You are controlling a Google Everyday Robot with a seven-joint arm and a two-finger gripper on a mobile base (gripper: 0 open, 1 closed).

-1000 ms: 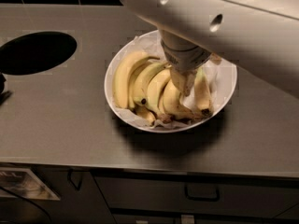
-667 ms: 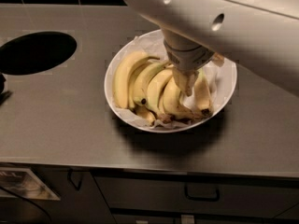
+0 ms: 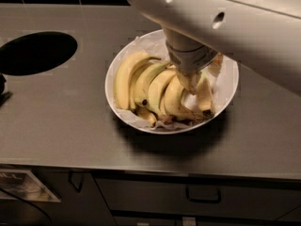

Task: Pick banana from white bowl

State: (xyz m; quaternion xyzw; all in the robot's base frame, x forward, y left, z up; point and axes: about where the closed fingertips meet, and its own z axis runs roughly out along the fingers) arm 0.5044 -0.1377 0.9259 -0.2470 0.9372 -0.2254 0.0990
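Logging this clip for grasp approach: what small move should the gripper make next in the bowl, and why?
Probably closing the fingers on the banana: the gripper sits low in the white bowl, its fingers on either side of that short banana, so it could grip it.

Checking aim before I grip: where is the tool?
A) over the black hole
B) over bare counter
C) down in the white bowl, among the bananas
C: the tool reaches down into the white bowl, its fingers on either side of the single banana.
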